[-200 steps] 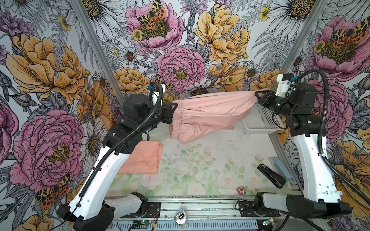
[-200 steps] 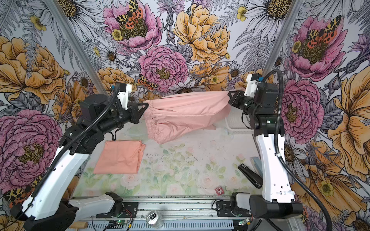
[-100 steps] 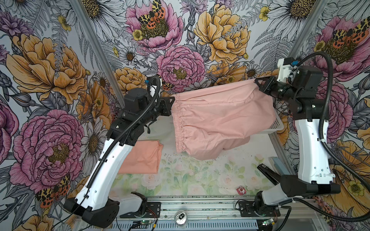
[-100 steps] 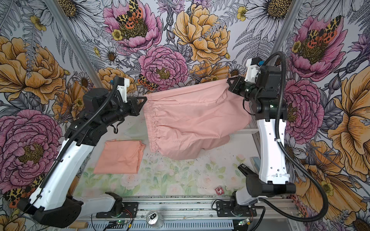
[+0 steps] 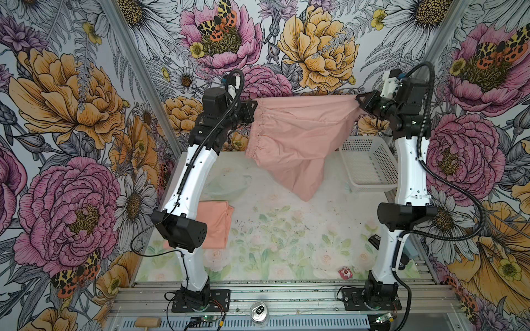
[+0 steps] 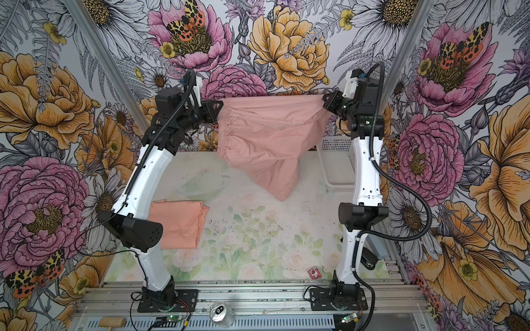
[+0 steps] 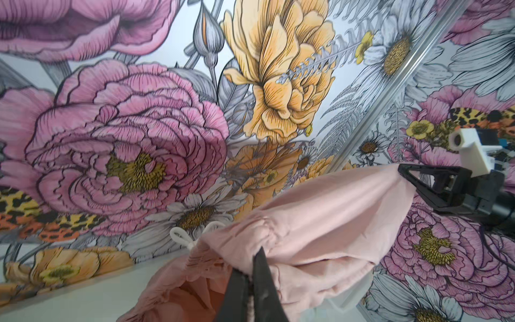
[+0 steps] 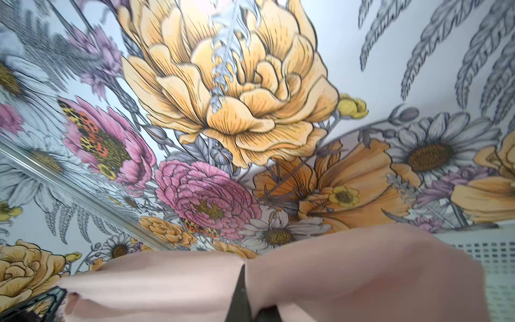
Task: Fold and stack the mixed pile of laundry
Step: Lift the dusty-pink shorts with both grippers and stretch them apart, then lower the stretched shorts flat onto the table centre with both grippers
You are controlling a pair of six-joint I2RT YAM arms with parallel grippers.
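Left gripper [image 5: 253, 110] is pinched shut on the gathered edge of the dusty-pink garment [image 5: 292, 137]. The right gripper [image 5: 358, 99] is pinched shut on its opposite top corner, so the cloth hangs stretched between them above the far half of the table [image 5: 286, 252]. Nearest, a drink can [image 5: 259, 311] stands on the rail [image 5: 286, 292]. Farther in, the folded peach T-shirt [image 5: 218, 226] lies at the table's left, seen only in both top views. To the right of the garment sits the white basket [image 5: 370, 163]. Only the left wrist view shows clearly a white drawstring bow [image 7: 185, 239] at the gathered edge. Half a second ago the cloth hung broader, hiding most of the basket; the T-shirt has not moved.
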